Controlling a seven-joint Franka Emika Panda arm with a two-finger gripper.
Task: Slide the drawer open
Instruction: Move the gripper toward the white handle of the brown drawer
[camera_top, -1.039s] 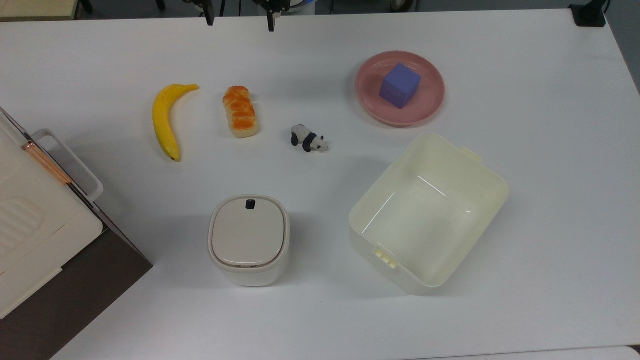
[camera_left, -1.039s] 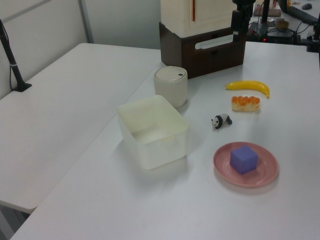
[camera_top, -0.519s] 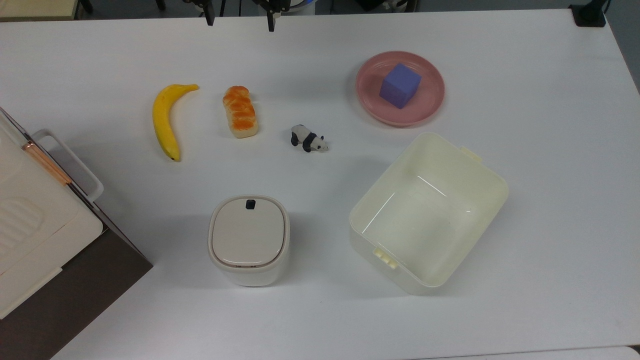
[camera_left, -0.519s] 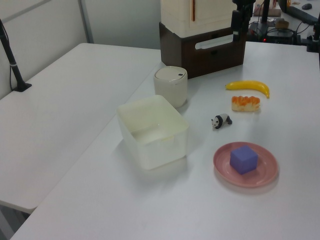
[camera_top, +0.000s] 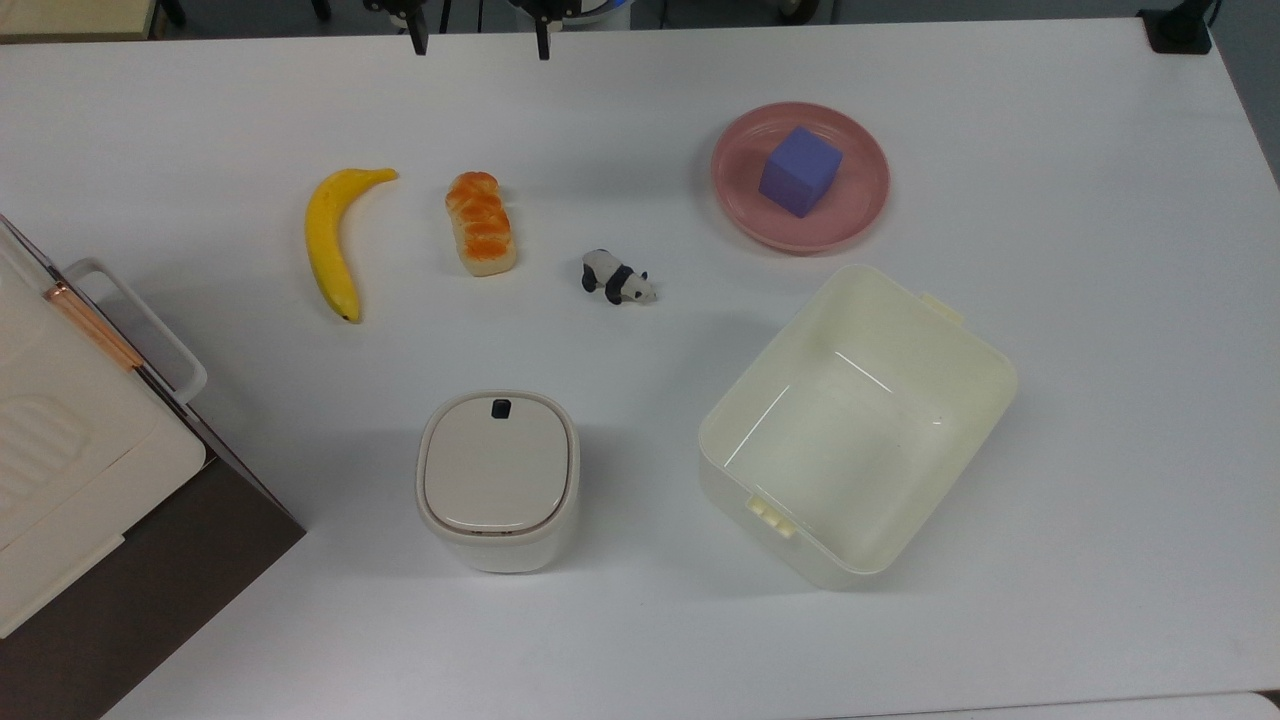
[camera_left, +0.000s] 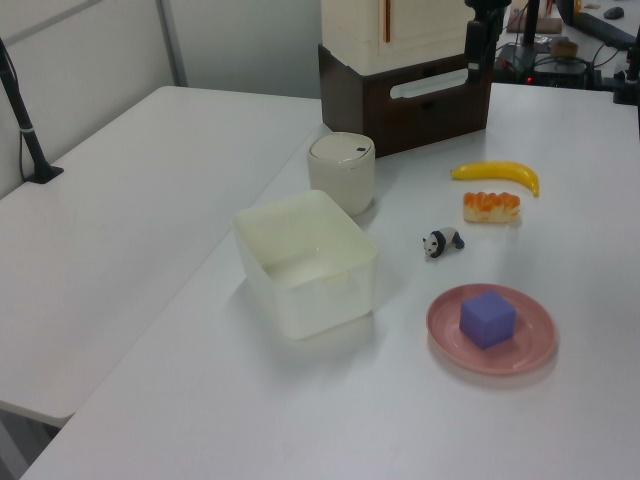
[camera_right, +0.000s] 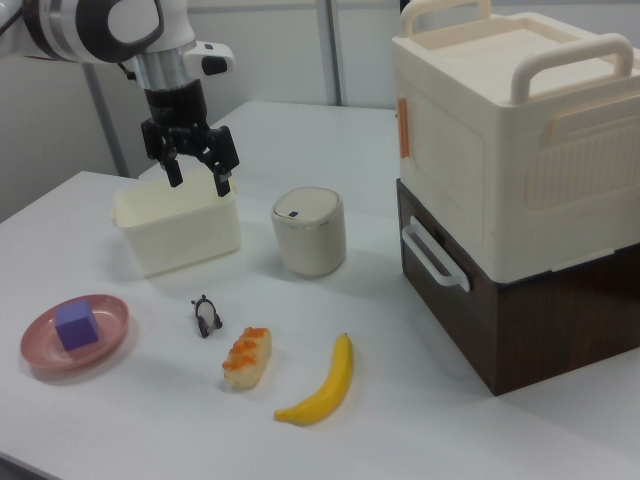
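the drawer (camera_right: 447, 290) sits closed in the dark brown cabinet at the right view's right, its white handle (camera_right: 433, 259) facing the table (camera_right: 420, 400), under a cream box (camera_right: 500, 140). the right view shows the gripper (camera_right: 196, 178) hanging in the air, fingers spread and holding nothing, well apart from the drawer; the top view catches just its two fingertips (camera_top: 418, 40) at the upper edge. the cream tub (camera_top: 860, 420) is bare inside, the bin (camera_top: 498, 478) has its lid on, and the pink plate (camera_top: 865, 190) holds a purple cube (camera_top: 798, 170).

White, grey-jointed arm (camera_right: 110, 25) carries a black 2-fingered hand (camera_right: 197, 180).
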